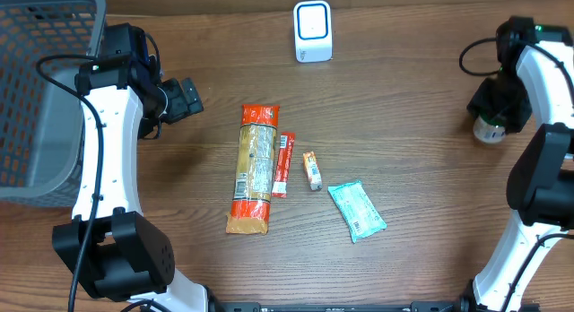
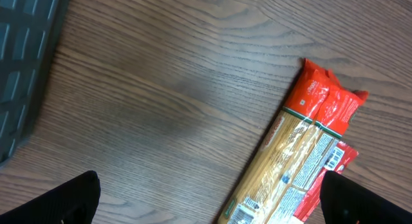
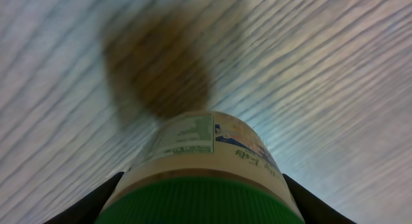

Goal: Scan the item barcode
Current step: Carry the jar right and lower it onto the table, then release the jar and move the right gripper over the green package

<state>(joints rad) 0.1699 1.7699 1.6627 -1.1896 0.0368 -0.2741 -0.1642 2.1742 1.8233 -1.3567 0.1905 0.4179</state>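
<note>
My right gripper [image 1: 495, 110] is shut on a cream jar with a green lid [image 1: 490, 130] at the far right of the table. In the right wrist view the jar [image 3: 206, 153] fills the space between both fingers [image 3: 87, 203], and its shadow lies on the wood beyond it. The white barcode scanner [image 1: 313, 31] stands at the back centre. My left gripper [image 1: 184, 99] hangs open over bare wood left of a long spaghetti packet [image 1: 253, 169]. In the left wrist view the left gripper [image 2: 209, 208] holds nothing, and the spaghetti packet [image 2: 302, 153] lies by its right finger.
A red stick packet [image 1: 283, 165], a small orange packet [image 1: 312, 170] and a teal wrapped packet [image 1: 357, 210] lie mid-table. A grey mesh basket [image 1: 36, 88] stands at the left edge.
</note>
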